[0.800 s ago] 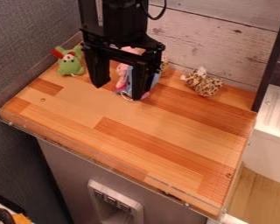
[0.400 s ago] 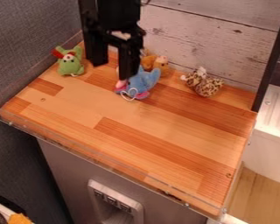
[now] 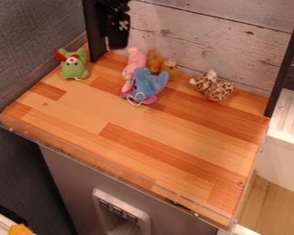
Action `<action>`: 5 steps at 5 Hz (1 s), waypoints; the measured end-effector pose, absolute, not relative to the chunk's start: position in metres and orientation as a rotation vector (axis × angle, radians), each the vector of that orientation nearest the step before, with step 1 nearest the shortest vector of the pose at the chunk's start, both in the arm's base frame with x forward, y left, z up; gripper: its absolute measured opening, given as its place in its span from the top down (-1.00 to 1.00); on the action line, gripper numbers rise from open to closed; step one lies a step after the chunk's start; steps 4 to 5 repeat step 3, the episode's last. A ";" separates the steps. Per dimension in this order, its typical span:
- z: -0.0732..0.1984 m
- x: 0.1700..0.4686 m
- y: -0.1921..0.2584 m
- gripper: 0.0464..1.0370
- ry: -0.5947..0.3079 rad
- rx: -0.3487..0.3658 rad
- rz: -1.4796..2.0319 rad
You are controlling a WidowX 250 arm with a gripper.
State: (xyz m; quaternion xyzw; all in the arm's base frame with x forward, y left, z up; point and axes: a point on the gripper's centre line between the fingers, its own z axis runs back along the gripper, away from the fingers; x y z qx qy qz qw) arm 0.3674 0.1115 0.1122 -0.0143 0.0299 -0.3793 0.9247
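At the left of the wooden top (image 3: 143, 133), we have the green plush (image 3: 74, 69) near the edge, seemingly stable on its soft base. Next, the gripper (image 3: 118, 42) hangs at the back left, nearest the pink plush (image 3: 135, 62); we can't tell if it's open or closed, and we see nothing held. We read that raised spot as clearance over the toys. The blue plush (image 3: 150, 83) sits bunched in front of pink and two orange-brown plushes (image 3: 169, 68), probably bracing each other. Spotted plush (image 3: 216, 88) lies apart at right, likely self-supporting.
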 end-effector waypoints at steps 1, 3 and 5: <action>0.106 0.386 0.137 -0.92 0.053 -0.034 -0.974; 0.104 0.396 0.169 -0.92 0.052 -0.046 -0.983; 0.104 0.396 0.169 -0.92 0.052 -0.046 -0.983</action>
